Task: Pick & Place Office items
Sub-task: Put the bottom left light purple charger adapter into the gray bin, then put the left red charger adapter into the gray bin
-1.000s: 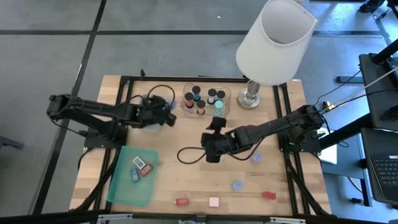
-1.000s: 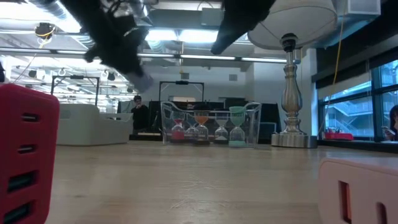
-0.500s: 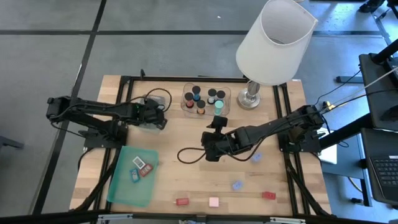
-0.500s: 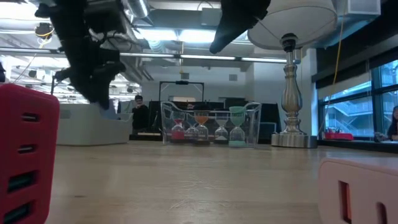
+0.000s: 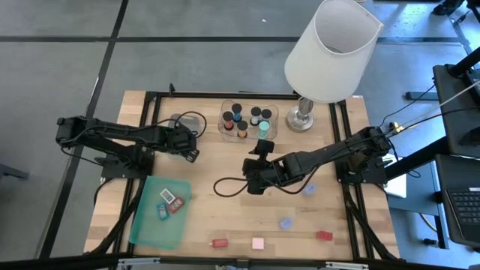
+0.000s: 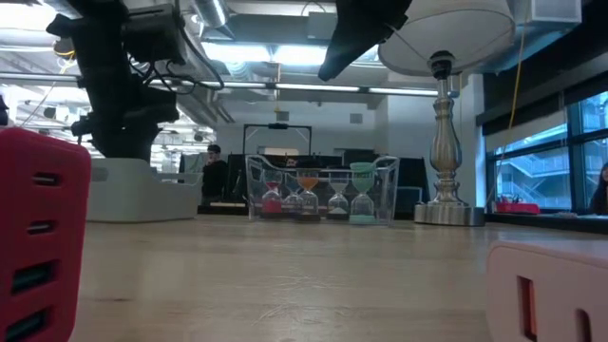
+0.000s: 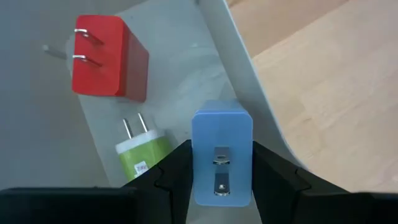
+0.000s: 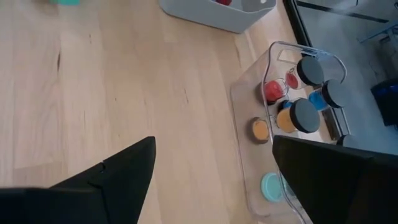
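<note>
My left gripper (image 5: 187, 150) (image 7: 221, 152) hangs over a pale tray (image 5: 178, 124) (image 7: 249, 68) at the table's far left and is shut on a blue block (image 7: 221, 134). A red plug block (image 7: 107, 57) and a green-and-white plug (image 7: 143, 155) lie in that tray. My right gripper (image 5: 251, 180) (image 8: 211, 149) hovers open over the table's middle, touching nothing. Small coloured hourglasses stand in a clear tray (image 5: 244, 120) (image 8: 292, 112). Blue (image 5: 285, 223), red (image 5: 324, 235) and pink (image 5: 258, 243) blocks lie near the table's front edge. My left gripper pinches the blue block between its two fingers (image 7: 176, 171), one on each of two opposite side faces (image 7: 199, 155). The fingers come from above, pointing down. The block is held down inside the tray, its face with a metal slot turned toward the wrist camera.
A big white-shaded lamp (image 5: 330, 49) stands at the far right, its base (image 5: 301, 118) beside the clear tray. A flat green lid (image 5: 150, 225) with small pieces on it lies near left. A dark cable loop (image 5: 225, 186) hangs from my right gripper over mid-table. Bare wood stretches between the cable and the near-edge blocks.
My left gripper, still shut on the blue block, has moved toward the table's left edge and well down, coming over the pale tray, and has tipped from a slant to nearly straight down. The right arm has kept still.
</note>
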